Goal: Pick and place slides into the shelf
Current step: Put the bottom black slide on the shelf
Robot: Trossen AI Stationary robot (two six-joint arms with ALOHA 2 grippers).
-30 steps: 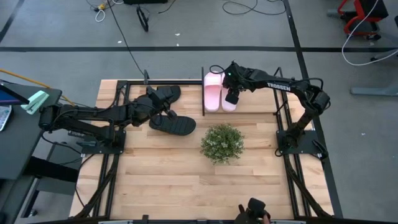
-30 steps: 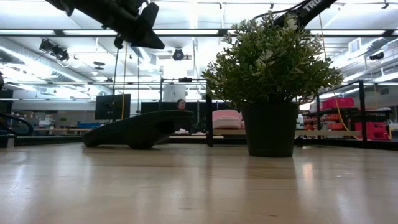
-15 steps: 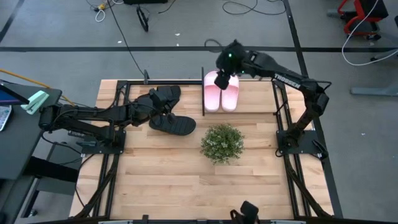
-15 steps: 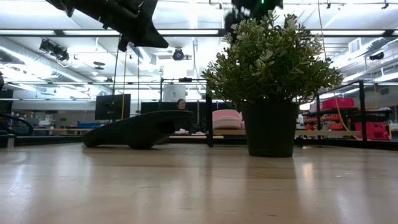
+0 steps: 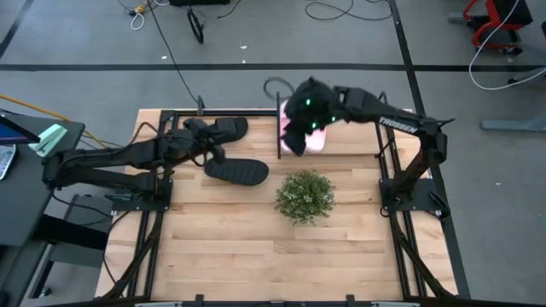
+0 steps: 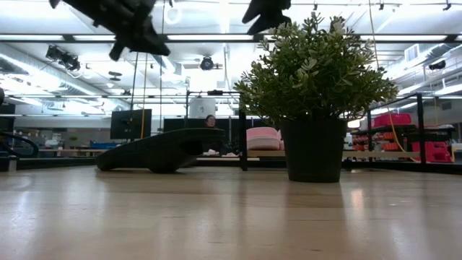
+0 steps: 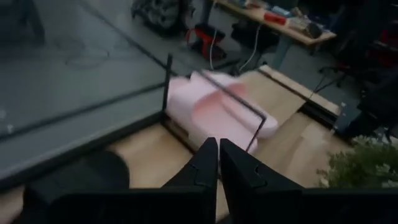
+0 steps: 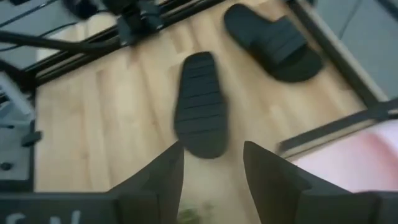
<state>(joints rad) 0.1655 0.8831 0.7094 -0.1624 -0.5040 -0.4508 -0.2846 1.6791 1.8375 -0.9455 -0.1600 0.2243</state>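
Two pale pink slides (image 5: 314, 141) sit side by side in the shelf (image 5: 279, 147), partly covered from above by my right gripper (image 5: 294, 132), which is open and hovers high (image 6: 263, 13). One black slide (image 5: 227, 130) lies within the shelf frame farther left. The other black slide (image 5: 238, 171) lies sole up on the table in front of it (image 8: 200, 102). My left gripper (image 5: 210, 145) is shut, raised in the air (image 6: 136, 36) beside the black slide in the shelf, and points toward the pink slides (image 7: 214, 109).
A small potted green plant (image 5: 304, 195) stands near the table's middle, right of the sole-up black slide. The shelf's thin bars and posts (image 6: 242, 141) run along the far edge. Bare wood fills the near half of the table (image 5: 256, 256).
My right gripper has swung from over the pink slides toward the table's left, turning until it faces the black slides. My left gripper has drawn back a little toward the left edge, staying raised. All the slides lie where they were.
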